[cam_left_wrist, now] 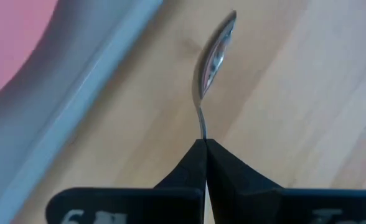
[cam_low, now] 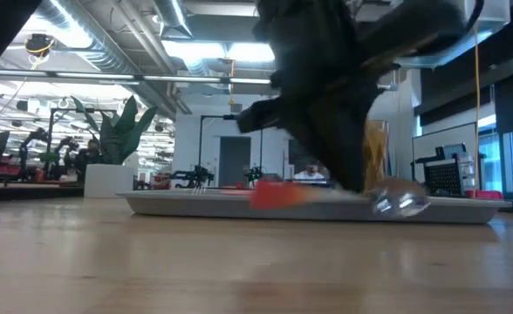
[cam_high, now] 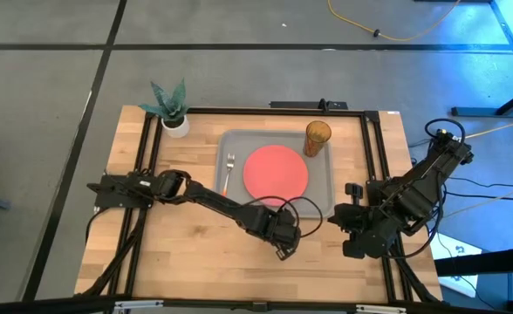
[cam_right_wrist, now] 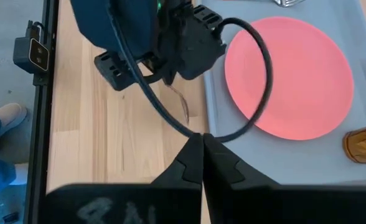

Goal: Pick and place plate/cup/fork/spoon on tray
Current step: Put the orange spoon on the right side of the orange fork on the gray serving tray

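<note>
Silver metal spoon [cam_left_wrist: 213, 59] is pinched by its stem in the left end effector [cam_left_wrist: 205, 144], lower centre of the high view, over the wooden counter [cam_high: 178, 249] beside the grey rectangular tray [cam_high: 322, 183]. Right end effector [cam_right_wrist: 203, 138], lower right, is clenched empty. No legible writing.

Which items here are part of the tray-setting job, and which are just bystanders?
Job: tray; plate, cup and fork on it; spoon gripped by left gripper above the table.
Bystanders: potted plant; right gripper, waiting.
</note>
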You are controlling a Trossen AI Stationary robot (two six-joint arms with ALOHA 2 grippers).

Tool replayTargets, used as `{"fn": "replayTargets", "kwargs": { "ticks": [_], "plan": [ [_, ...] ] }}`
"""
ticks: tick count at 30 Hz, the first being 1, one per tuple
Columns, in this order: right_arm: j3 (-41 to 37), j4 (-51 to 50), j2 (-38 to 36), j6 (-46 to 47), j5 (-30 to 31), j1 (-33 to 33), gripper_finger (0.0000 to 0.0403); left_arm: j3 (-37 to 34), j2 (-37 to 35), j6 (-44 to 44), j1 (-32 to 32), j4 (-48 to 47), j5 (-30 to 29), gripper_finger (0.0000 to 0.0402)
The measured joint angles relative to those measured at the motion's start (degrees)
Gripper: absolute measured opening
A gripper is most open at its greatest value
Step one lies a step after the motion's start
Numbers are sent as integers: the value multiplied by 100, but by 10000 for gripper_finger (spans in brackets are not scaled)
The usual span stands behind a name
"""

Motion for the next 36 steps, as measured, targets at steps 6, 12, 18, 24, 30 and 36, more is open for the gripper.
{"fn": "replayTargets", "kwargs": {
  "ticks": [6,12,18,24,30,36],
  "plan": [
    [0,6,0,-2,-95,0,0,-2,-187,17,105,-330,-106,1],
    [0,-7,-2,0,-95,0,0,-1,-466,16,285,-991,-336,1],
    [0,-11,4,-17,-100,0,0,0,-876,17,490,-1526,-752,1],
    [2,-27,0,-20,-166,0,0,4,-1166,-16,718,-2274,-1109,0],
    [2,-56,0,-41,-200,13,0,14,-1432,17,861,-2482,-1213,0],
    [-118,-19,3,253,-298,-235,0,5,-1804,138,853,-2651,-1211,0]
  ]
}}
